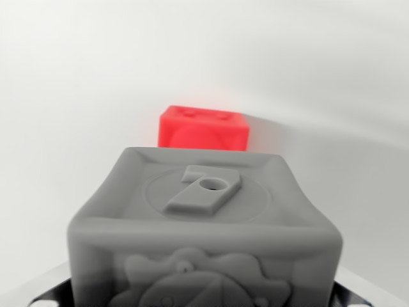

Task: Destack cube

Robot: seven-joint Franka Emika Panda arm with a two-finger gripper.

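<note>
The grey cube [204, 224] fills the near, lower half of the wrist view, close under the camera, with its top face turned upward and a raised numeral 7 with a small round hole set inside a faint circle on that face. Its near face carries an embossed, rounded relief whose lower part is cut off by the bottom edge of the picture, so the figure cannot be made out. At the bottom left and bottom right corners, thin slivers of metal show on either side of the cube; these look like parts of the pincer [204, 300], but so little of them is in view that I cannot tell whether the pincer is spread, pressed together or pinching the cube, nor whether the metal touches the cube's sides. The cube lies between those slivers, centred in the view. Beyond it, farther away and midway between left and right, a red cube [203, 130] stands on the white table [77, 96]; its lower part is hidden behind the grey cube's far top edge, and small raised marks on its top are too blurred to read. Whether the grey cube rests on the table or is lifted off it cannot be told, as its base is out of view. The table's surface is plain white with a soft shadow to the right of the red cube.
</note>
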